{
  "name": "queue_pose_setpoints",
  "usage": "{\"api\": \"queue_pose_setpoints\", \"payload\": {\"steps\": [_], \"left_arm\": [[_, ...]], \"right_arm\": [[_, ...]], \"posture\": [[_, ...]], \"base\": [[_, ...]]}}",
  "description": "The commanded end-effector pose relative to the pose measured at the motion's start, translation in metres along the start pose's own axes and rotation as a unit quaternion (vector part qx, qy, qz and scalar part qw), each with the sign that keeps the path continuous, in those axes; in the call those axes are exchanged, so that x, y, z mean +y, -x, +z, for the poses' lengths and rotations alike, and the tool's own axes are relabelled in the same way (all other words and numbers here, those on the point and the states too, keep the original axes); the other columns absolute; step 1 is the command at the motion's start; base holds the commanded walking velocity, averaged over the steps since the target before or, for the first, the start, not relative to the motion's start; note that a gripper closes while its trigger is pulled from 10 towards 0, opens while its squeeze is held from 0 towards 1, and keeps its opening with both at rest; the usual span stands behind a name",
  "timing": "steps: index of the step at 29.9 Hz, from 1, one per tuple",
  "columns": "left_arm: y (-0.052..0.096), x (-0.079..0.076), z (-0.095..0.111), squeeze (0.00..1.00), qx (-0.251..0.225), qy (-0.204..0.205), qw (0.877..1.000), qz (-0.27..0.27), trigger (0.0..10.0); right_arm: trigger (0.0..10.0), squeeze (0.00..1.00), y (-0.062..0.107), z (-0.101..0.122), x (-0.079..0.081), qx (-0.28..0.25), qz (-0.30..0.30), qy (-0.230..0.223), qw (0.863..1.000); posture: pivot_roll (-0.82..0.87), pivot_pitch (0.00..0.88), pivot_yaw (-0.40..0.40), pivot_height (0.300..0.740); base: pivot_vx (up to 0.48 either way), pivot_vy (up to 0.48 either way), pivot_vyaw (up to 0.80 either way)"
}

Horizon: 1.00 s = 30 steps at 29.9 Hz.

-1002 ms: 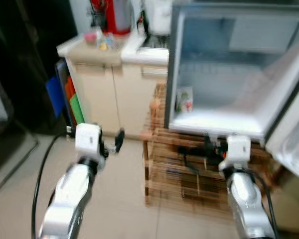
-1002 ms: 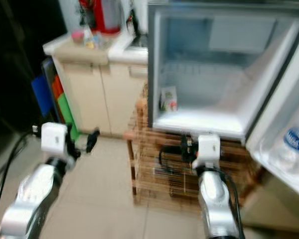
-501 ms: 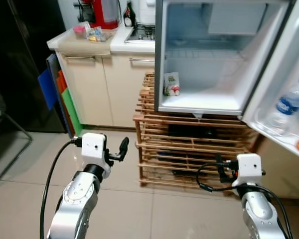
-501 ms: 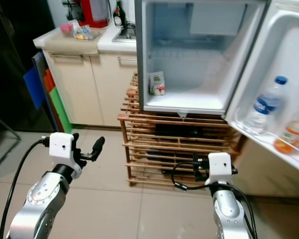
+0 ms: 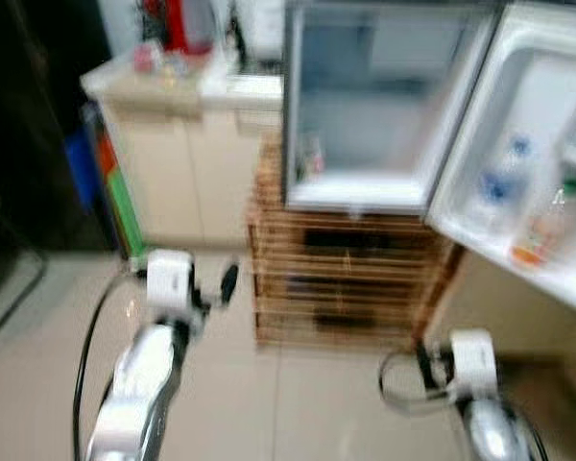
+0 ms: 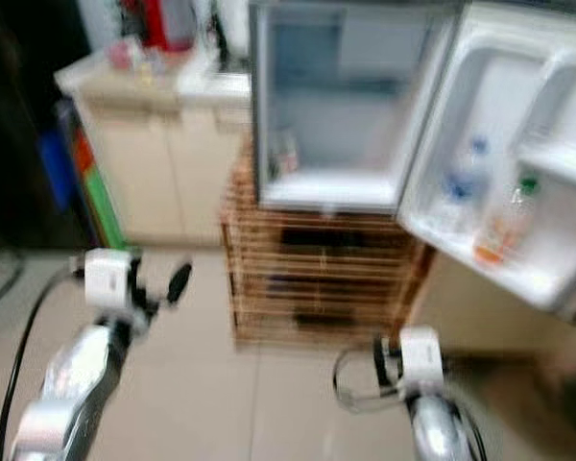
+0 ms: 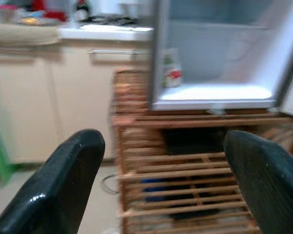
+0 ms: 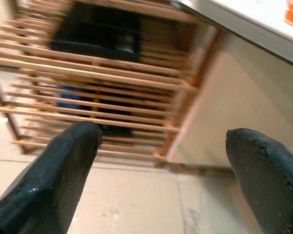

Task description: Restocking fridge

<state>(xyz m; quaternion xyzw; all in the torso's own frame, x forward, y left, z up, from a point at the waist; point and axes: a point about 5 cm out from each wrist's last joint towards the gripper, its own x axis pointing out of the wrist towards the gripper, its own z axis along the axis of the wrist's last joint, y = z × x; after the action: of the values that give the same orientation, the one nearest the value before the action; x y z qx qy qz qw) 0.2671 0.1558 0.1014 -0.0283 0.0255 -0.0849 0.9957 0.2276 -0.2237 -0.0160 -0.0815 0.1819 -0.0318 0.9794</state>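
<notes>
A small white fridge [image 5: 360, 182] stands open atop a slatted wooden crate rack [image 5: 341, 288], its door [image 6: 518, 173] swung wide to the robot's right. The head views are blurred. Inside the compartment, a small white carton w/ red print [image 7: 172, 68] sits at the left on the fridge floor. The door shelf holds 2 bottles: a clear plastic bottle w/ blue label [image 6: 463, 182] and, beside it, a bottle w/ orange contents & green cap [image 6: 504, 221]. The left gripper [image 7: 161, 161] is raised in front of the rack, fingers [image 7: 63, 190] spread apart, gripping nothing. The right gripper [image 8: 161, 161] hangs low by the rack's right corner over the beige tiled floor [image 5: 298, 403], fingers [image 8: 53, 185] likewise released & empty. Left of the fridge, a beige cabinet w/ pale countertop [image 5: 187, 144] carries a red appliance [image 5: 187, 24].
</notes>
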Motion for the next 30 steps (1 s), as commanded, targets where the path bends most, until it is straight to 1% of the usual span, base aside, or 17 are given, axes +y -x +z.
{"api": "queue_pose_setpoints", "payload": {"steps": [1, 3, 4, 9, 11, 12, 15, 17, 19, 20, 22, 23, 25, 27, 28, 29, 30], "left_arm": [[-0.007, -0.01, 0.003, 0.0, -0.007, 0.0, 1.0, -0.019, 10.0], [-0.008, -0.011, 0.003, 0.0, -0.008, -0.002, 1.0, -0.022, 10.0], [-0.008, -0.012, 0.003, 0.0, -0.009, -0.002, 1.0, -0.027, 10.0], [-0.009, -0.016, 0.004, 0.0, -0.012, -0.005, 0.999, -0.045, 10.0], [-0.01, -0.017, 0.0, 0.0, -0.001, -0.003, 0.999, -0.047, 10.0], [-0.01, -0.017, 0.0, 0.0, -0.001, -0.003, 0.999, -0.047, 10.0], [-0.017, -0.009, -0.008, 0.0, 0.031, -0.01, 0.999, -0.039, 10.0], [-0.023, 0.003, -0.015, 0.0, 0.06, -0.032, 0.998, -0.019, 10.0], [-0.03, 0.018, -0.02, 0.0, 0.084, -0.027, 0.996, -0.002, 10.0], [-0.032, 0.026, -0.026, 0.0, 0.109, -0.042, 0.993, 0.006, 10.0], [-0.032, 0.033, -0.036, 0.0, 0.149, -0.069, 0.986, 0.0, 10.0], [-0.03, 0.031, -0.041, 0.0, 0.163, -0.065, 0.984, -0.028, 10.0], [-0.026, 0.022, -0.055, 0.0, 0.205, -0.072, 0.973, -0.076, 10.0], [-0.024, 0.014, -0.065, 0.0, 0.23, -0.08, 0.964, -0.105, 10.0], [-0.024, 0.01, -0.07, 0.0, 0.241, -0.095, 0.959, -0.117, 10.0], [-0.023, 0.008, -0.072, 0.0, 0.248, -0.106, 0.955, -0.123, 10.0], [-0.023, 0.008, -0.072, 0.0, 0.248, -0.106, 0.955, -0.123, 10.0]], "right_arm": [[10.0, 0.0, 0.003, -0.017, -0.005, 0.037, -0.011, 0.005, 0.999], [10.0, 0.0, 0.003, -0.02, -0.004, 0.044, -0.012, 0.005, 0.999], [10.0, 0.0, 0.005, -0.026, -0.003, 0.058, -0.011, 0.005, 0.998], [10.0, 0.0, 0.005, -0.031, -0.001, 0.07, -0.011, 0.007, 0.997], [10.0, 0.0, 0.009, -0.041, 0.003, 0.102, -0.014, 0.013, 0.995], [10.0, 0.0, 0.009, -0.041, 0.003, 0.102, -0.014, 0.013, 0.995], [10.0, 0.0, 0.015, -0.057, -0.003, 0.173, -0.034, 0.023, 0.984], [10.0, 0.0, 0.021, -0.066, -0.011, 0.211, -0.048, 0.049, 0.975], [10.0, 0.0, 0.028, -0.073, -0.024, 0.241, -0.085, 0.066, 0.964], [10.0, 0.0, 0.031, -0.075, -0.034, 0.255, -0.116, 0.075, 0.957], [10.0, 0.0, 0.035, -0.076, -0.05, 0.269, -0.167, 0.065, 0.946], [10.0, 0.0, 0.034, -0.073, -0.059, 0.268, -0.193, 0.066, 0.942], [10.0, 0.0, 0.031, -0.062, -0.081, 0.25, -0.251, 0.076, 0.932], [10.0, 0.0, 0.028, -0.051, -0.094, 0.233, -0.29, 0.079, 0.925], [10.0, 0.0, 0.029, -0.034, -0.127, 0.198, -0.326, 0.086, 0.92], [10.0, 0.0, 0.031, -0.021, -0.15, 0.173, -0.349, 0.092, 0.916], [10.0, 0.0, 0.031, -0.021, -0.15, 0.173, -0.349, 0.092, 0.916]], "posture": [[-0.16, 0.0, 0.038, 0.74], [-0.16, 0.0, 0.038, 0.74], [-0.16, 0.0, 0.038, 0.74], [-0.16, 0.0, 0.039, 0.74], [-0.16, 0.0, 0.039, 0.74], [-0.16, 0.0, 0.039, 0.74], [-0.16, 0.0, 0.04, 0.74], [-0.17, 0.0, 0.042, 0.74], [-0.17, 0.0, 0.045, 0.74], [-0.17, 0.0, 0.045, 0.74], [-0.18, 0.0, 0.055, 0.74], [-0.18, 0.0, 0.059, 0.74], [-0.19, 0.0, 0.073, 0.74], [-0.19, 0.0, 0.077, 0.74], [-0.2, 0.0, 0.085, 0.74], [-0.2, 0.0, 0.085, 0.74], [-0.2, 0.0, 0.085, 0.74]], "base": [[0.27, -0.394, 0.0], [0.27, -0.394, 0.0], [0.27, -0.394, 0.0], [0.269, -0.394, 0.0], [0.279, -0.197, 0.0], [0.289, 0.0, 0.0], [0.0, 0.0, 0.0], [0.0, 0.0, 0.0], [0.0, 0.0, 0.0], [0.0, 0.0, 0.0], [0.0, 0.0, 0.0], [0.0, 0.0, 0.0], [0.0, 0.0, 0.0], [0.0, 0.0, 0.0], [0.0, 0.0, 0.0], [0.0, 0.0, 0.0], [0.0, 0.0, 0.0]]}}
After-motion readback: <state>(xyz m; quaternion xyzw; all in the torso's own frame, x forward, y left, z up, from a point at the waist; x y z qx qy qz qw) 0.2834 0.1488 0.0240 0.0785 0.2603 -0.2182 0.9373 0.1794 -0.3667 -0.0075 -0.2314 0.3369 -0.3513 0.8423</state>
